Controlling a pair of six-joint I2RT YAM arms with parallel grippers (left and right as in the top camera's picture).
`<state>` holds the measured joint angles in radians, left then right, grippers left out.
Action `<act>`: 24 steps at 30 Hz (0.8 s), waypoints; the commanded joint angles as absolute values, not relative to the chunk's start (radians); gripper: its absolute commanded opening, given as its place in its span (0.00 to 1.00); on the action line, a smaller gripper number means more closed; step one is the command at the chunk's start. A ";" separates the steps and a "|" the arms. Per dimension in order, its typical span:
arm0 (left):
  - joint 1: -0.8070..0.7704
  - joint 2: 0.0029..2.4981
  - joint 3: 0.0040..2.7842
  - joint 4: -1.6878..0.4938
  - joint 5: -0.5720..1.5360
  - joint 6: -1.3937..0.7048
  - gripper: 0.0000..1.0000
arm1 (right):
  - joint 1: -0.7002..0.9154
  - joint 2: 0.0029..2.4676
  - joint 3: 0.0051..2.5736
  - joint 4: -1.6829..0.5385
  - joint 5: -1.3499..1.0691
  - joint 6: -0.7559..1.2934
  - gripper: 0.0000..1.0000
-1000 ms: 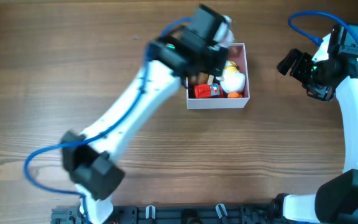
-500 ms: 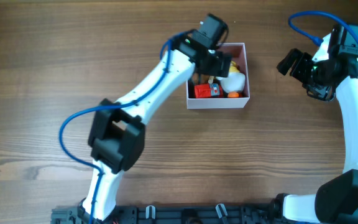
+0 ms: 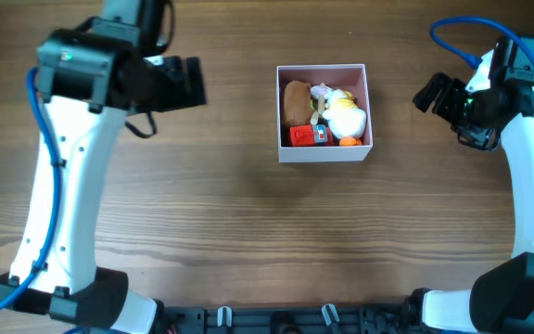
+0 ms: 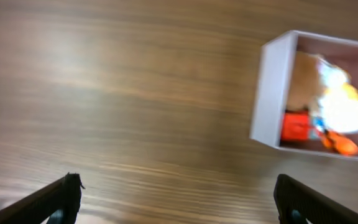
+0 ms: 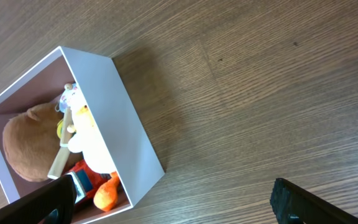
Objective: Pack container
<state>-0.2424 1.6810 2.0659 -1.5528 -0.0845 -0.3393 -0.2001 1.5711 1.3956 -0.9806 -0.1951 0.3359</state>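
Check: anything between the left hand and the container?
Nothing. Only bare table between the left hand and the container, shown in the overhead and left wrist views.

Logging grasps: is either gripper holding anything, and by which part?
Nothing is held: the left gripper and right gripper are both open and empty.

Desk point(image 3: 248, 213): wood, brown streaky grain, smooth, low sheen.
Container point(image 3: 324, 154): outer walls white, smooth, matt; inside pale pink, matt; card or plastic, cannot tell.
Brown toy point(image 3: 296, 100): soft, fuzzy, cloth-like.
Red toy point(image 3: 306, 136): hard plastic look, slightly glossy.
Left arm point(image 3: 63, 195), right arm point(image 3: 527, 176): smooth white shells, black matt joints.
Left fingers point(image 4: 51, 199), right fingers point(image 5: 316, 199): black, matt.
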 commanded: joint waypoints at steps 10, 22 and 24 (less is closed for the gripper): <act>-0.181 1.689 2.063 -1.550 -0.103 -0.345 1.00 | -0.199 1.569 1.392 -0.980 -0.208 0.343 0.99; -0.181 1.689 2.063 -1.550 -0.103 -0.345 1.00 | -0.110 0.965 1.387 -0.995 -0.151 0.308 1.00; -0.181 1.689 2.063 -1.550 -0.103 -0.345 1.00 | -0.110 0.895 1.364 -0.992 -0.089 0.258 1.00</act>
<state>-0.1875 1.6833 2.0655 -1.5517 -0.0902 -0.3393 -0.1143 1.0046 1.3926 -0.9909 -0.1860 0.3275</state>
